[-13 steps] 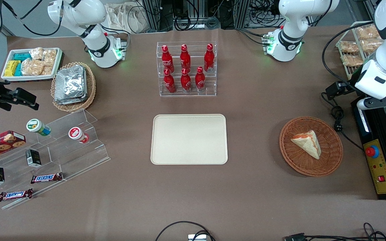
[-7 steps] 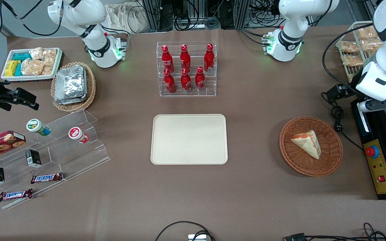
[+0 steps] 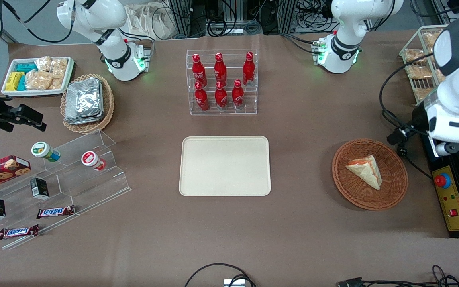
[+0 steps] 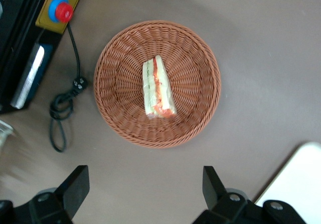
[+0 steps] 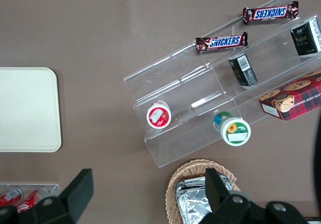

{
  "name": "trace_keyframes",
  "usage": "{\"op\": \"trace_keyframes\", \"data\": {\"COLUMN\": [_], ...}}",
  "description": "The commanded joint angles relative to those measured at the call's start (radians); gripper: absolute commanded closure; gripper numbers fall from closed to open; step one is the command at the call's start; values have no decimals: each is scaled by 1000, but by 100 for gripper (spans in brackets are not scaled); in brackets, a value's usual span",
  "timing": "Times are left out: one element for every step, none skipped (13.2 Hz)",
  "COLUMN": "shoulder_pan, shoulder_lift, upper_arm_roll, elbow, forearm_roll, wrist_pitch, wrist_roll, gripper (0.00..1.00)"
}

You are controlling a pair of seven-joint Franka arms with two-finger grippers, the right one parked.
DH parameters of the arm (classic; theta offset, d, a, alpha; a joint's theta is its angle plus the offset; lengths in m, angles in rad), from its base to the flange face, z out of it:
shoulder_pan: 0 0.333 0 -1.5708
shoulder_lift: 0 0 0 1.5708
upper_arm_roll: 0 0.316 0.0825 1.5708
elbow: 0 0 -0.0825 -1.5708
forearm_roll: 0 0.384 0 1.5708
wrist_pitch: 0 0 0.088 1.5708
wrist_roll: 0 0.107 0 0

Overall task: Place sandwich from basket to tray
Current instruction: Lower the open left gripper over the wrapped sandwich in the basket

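Wrist view has my gripper (image 4: 143, 189) hanging wide apart off to the side of the sandwich (image 4: 158, 87), which sits in the basket (image 4: 200, 48) near the working arm's table edge. I'd move across over the sandwich, then go down, pinching across both bread faces.

Gripper (image 4: 145, 194) beside basket (image 4: 200, 78), unobstructed.

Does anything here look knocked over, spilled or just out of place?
Nothing stands out. The sandwich lies intact in the basket, the tray sits square and bare, and the red bottles stand upright in their rack. The gripper hangs open above the table beside the basket.
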Motion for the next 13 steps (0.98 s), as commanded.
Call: {"op": "trace_keyframes", "data": {"shoulder_pan": [-41, -50, -62, -70, -73, -79, -79, -82, -85, -90, -104, -119, -128], "shoulder_lift": [33, 43, 60, 73, 83, 86, 87, 93, 115, 135, 160, 184, 203], "upper_arm_roll": [19, 34, 53, 67, 77, 85, 88, 90, 100, 102, 110, 139, 156], "elbow": [-58, -87, -111, -134, -165, -208, -248, -272, -277, -277, -279, -280, -283], "forearm_roll": [41, 81, 86, 86, 86, 87, 87, 84, 84, 84, 84, 84, 84], "wrist_pitch": [93, 136, 164, 187, 219, 265, 326, 377, 406, 425, 454, 485, 511], "wrist_roll": [-157, -176, -188, -196, -196, -196, -198, -204, -226, -246, -253, -253, -253], "gripper": [0, 0, 0, 0, 0, 0, 0, 0, 0, 0, 0, 0, 0]}}
